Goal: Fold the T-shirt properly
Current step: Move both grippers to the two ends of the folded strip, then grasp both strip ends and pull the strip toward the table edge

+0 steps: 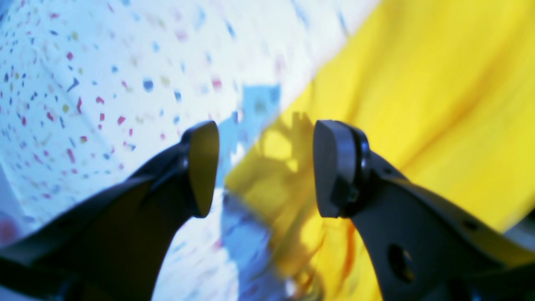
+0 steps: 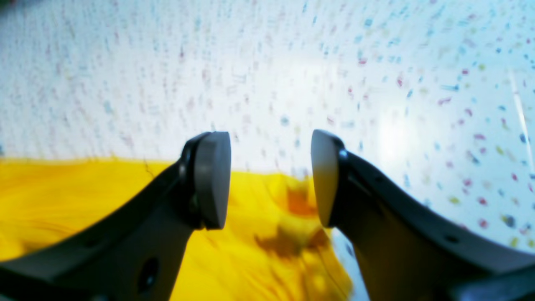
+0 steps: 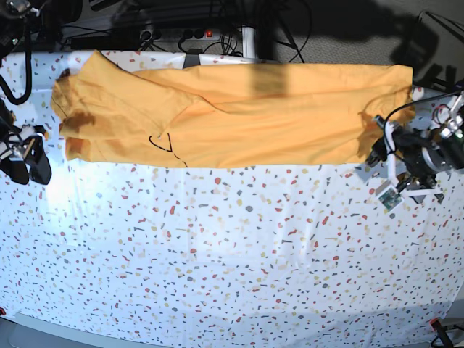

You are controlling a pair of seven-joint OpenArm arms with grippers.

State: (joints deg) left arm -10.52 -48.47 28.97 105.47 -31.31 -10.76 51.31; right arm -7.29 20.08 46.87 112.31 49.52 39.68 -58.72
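Note:
The mustard-yellow T-shirt [image 3: 246, 109] lies in a long band along the far side of the table, with thin black marks [image 3: 161, 143] near its front edge. My left gripper [image 3: 377, 149] hovers at the shirt's right end. In the left wrist view its jaws [image 1: 266, 167] stand wide open with nothing between them, over the edge of the yellow cloth [image 1: 439, 104]. My right gripper [image 3: 27, 169] is just off the shirt's left end. It is open and empty [image 2: 269, 179], with the shirt's corner [image 2: 83, 200] to the right of its fingers in the base view.
A white speckled tablecloth [image 3: 232, 254] covers the table in front of the shirt. Cables and a power strip [image 3: 196, 32] run behind the far edge. The table's near edge [image 3: 217, 337] runs along the bottom of the base view.

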